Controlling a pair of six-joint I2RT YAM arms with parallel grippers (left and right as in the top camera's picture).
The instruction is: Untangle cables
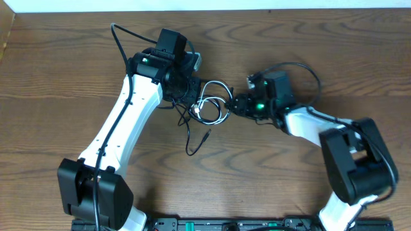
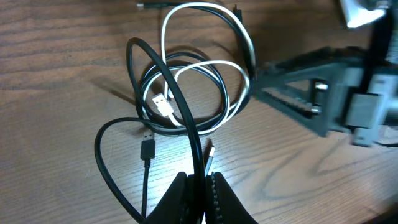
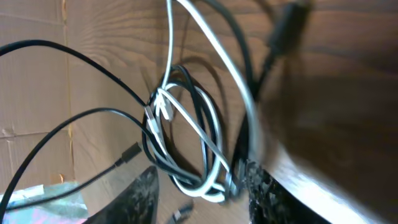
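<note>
The black cable and the white cable lie coiled together in a tangle on the wooden table between both arms. In the left wrist view the white cable loops through the black coil, and small plugs lie beside it. My left gripper is shut on a strand of the black cable, at the tangle's left in the overhead view. My right gripper is open, its fingers on either side of the bundled black and white loops, at the tangle's right.
A loose black tail with a plug runs toward the table's front. A thick arm wire arches behind the left arm. A cardboard wall stands at the table's side. The table's back edge is near.
</note>
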